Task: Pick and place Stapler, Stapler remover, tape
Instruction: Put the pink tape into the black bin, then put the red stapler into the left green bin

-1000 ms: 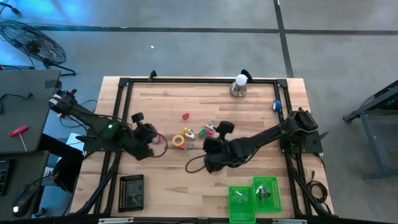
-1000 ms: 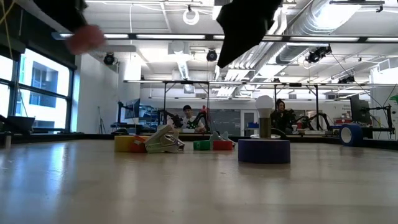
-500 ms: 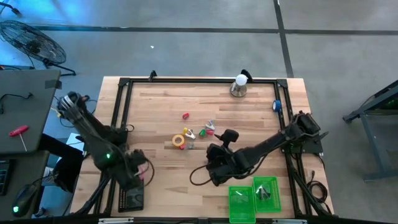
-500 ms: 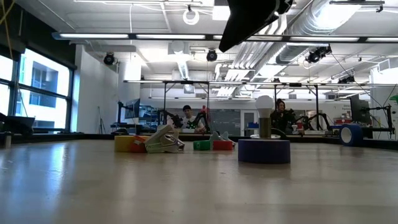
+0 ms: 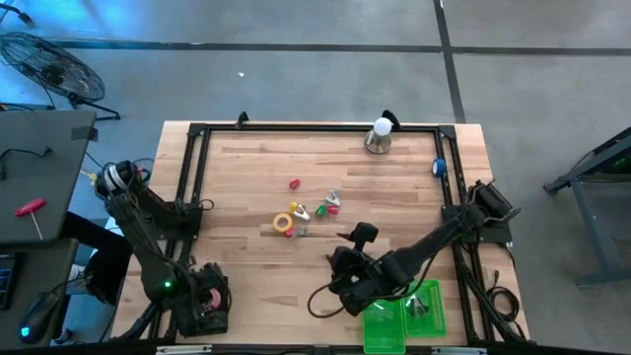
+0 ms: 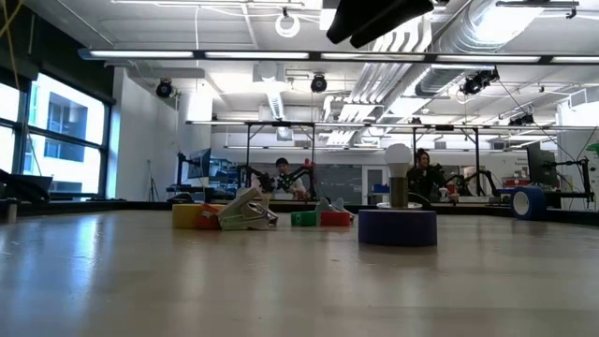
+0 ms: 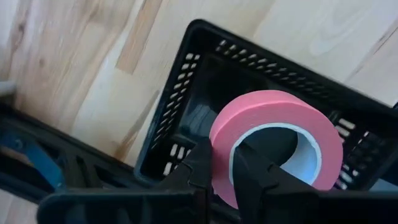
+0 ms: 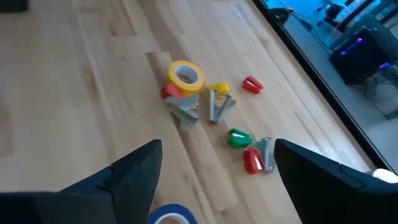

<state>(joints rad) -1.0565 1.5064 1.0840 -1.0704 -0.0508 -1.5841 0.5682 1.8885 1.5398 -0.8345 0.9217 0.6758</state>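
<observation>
As pink tape (image 7: 277,140) stands on edge | over black basket (image 7: 186,99)

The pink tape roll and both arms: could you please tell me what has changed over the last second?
The left gripper carried the pink tape roll from mid-table to above the black basket, still clamped. The right gripper, open, drew back toward the green bins. The yellow tape roll and clutter stayed put.

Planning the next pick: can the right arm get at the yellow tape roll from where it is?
Probably yes. The right gripper is open and empty, and the yellow ring-shaped tape roll lies ahead of it across bare wooden table, though small staple removers crowd its near side.
</observation>
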